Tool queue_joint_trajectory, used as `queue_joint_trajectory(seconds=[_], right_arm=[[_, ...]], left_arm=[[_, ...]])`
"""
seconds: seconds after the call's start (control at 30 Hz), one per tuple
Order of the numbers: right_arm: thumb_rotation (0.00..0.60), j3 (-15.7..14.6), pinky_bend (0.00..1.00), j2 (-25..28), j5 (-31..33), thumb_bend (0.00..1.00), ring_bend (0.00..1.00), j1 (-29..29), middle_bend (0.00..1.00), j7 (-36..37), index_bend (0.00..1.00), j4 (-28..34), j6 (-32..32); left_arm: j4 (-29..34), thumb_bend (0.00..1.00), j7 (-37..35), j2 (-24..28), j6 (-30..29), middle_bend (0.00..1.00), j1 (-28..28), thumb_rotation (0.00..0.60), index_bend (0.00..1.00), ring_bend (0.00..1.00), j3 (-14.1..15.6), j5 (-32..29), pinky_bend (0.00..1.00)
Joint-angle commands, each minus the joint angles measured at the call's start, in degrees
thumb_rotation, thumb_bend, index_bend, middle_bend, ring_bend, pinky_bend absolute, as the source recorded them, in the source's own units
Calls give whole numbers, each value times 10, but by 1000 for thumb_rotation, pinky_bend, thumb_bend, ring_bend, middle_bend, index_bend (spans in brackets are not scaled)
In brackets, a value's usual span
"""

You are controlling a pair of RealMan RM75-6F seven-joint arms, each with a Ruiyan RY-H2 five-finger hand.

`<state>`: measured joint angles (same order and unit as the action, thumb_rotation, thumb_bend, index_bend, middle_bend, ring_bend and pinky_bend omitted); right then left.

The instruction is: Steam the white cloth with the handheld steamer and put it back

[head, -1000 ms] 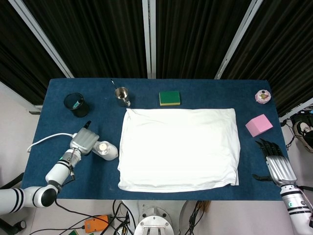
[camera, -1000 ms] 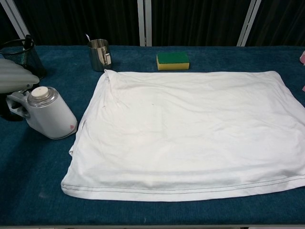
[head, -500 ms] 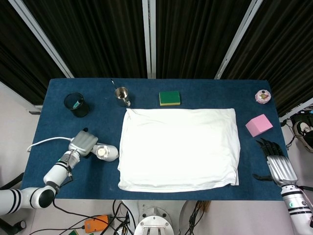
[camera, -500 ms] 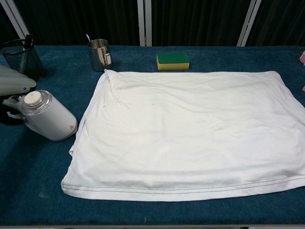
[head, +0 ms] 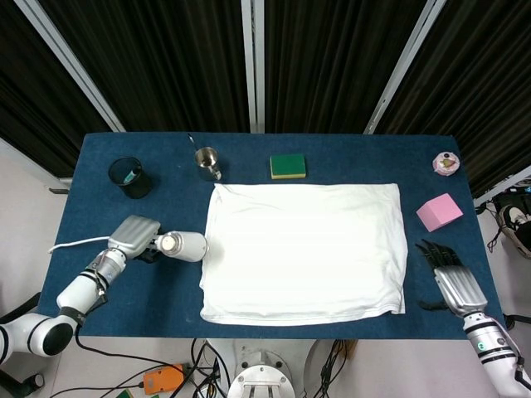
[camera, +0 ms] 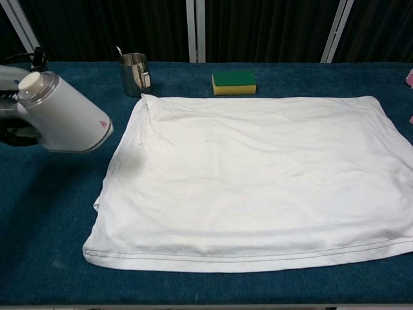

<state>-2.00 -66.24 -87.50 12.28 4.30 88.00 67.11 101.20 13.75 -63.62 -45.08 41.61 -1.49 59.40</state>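
The white cloth (head: 305,251) (camera: 258,177) lies spread flat over the middle of the blue table (head: 166,290). My left hand (head: 133,235) grips the white handheld steamer (head: 181,245) (camera: 63,116) by its handle and holds it lifted off the table, its nozzle end pointing toward the cloth's left edge. In the chest view the steamer hangs at the far left, and my left hand (camera: 8,81) shows only at the frame's edge. My right hand (head: 453,274) moves above the table's front right, fingers stretched out, holding nothing.
At the back stand a black mesh cup (head: 130,177), a metal cup (head: 207,161) (camera: 134,73) and a green-and-yellow sponge (head: 288,166) (camera: 233,81). A pink block (head: 439,212) and a small round container (head: 445,163) sit at the right. The steamer's white cord (head: 79,244) trails left.
My left hand has lifted the steamer off the table and moved it up and toward the cloth's left edge. My right hand has shifted slightly inward.
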Motion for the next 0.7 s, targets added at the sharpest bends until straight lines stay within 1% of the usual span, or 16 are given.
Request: queue_joint_trajectory(seconds=[0.03,0.07,0.1,0.27,0.33,0.43,0.57,0.7], right_arm=[[600,-17,136,-10,-22,262,0,26,30,-12,4,8,-43],[600,-21,142,-14,-26,342,0,32,36,-17,10,8,-54],[600,-24,148,-17,-29,399,1,36,41,-20,17,8,-62],[600,-38,186,-31,-31,593,32,45,76,-32,52,1,-86],[600,-42,197,-34,-30,613,40,44,80,-35,59,-4,-89],[600,-48,198,-39,-29,613,41,41,86,-39,62,-11,-88],[600,-52,198,-46,-31,612,41,38,90,-36,68,-21,-83],[600,-55,198,-53,-34,612,41,37,90,-28,72,-32,-79]], left_arm=[[35,652,23,22,35,882,27,600,850,773,-9,-5,678],[45,652,43,23,42,882,42,600,850,772,-11,-19,678],[52,650,59,22,45,881,54,600,850,772,-12,-30,678],[80,644,171,-6,46,881,137,600,850,772,-9,-119,678],[86,643,217,-21,37,881,172,600,850,772,-4,-160,678],[94,642,305,-53,5,881,236,600,850,772,11,-238,678],[93,641,415,-112,-66,880,316,600,850,773,24,-348,678],[77,641,488,-167,-112,880,371,600,850,773,26,-436,678]])
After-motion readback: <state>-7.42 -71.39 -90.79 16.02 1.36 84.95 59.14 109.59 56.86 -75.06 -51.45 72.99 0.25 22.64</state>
